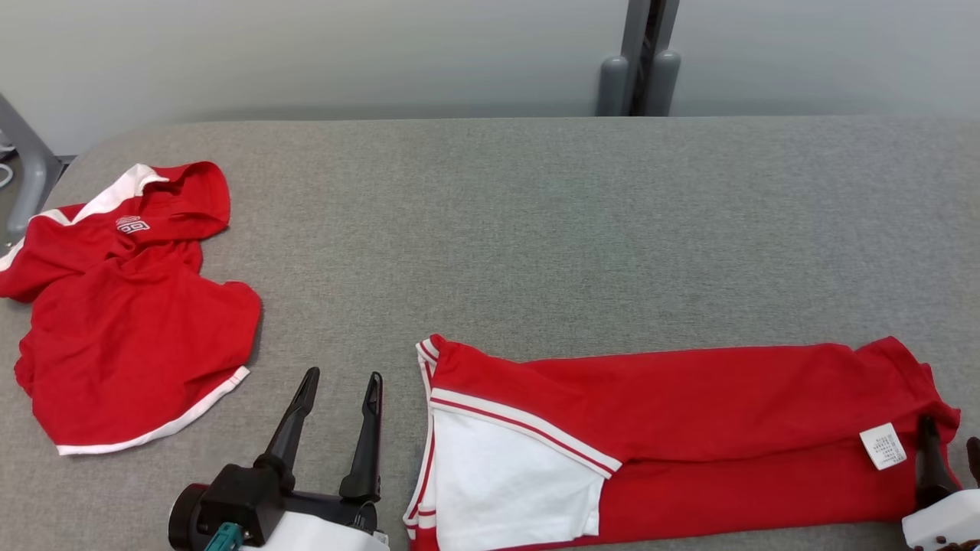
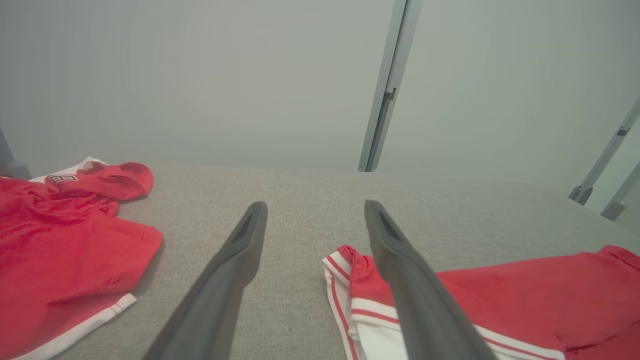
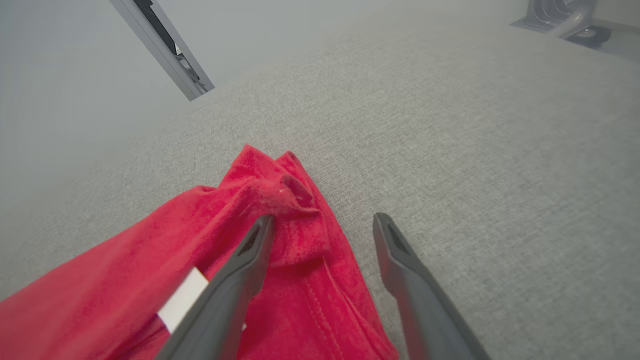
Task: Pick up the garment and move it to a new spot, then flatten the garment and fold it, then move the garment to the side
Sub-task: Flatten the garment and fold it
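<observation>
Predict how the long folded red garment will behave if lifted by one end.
Probably floppy: the folded red garment lies limp with soft creases, so it would likely sag and unfold. It seems light, being thin cloth. The textured grey surface may resist sliding.

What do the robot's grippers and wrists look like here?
Left gripper: two long, dark, tapering fingers on a black base, a teal connector beside it, white wrist casing. Right gripper: matching dark fingers, white casing.

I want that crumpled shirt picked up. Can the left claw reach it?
Probably yes. The left claw is open, and the crumpled shirt lies close on its left with nothing between them.
</observation>
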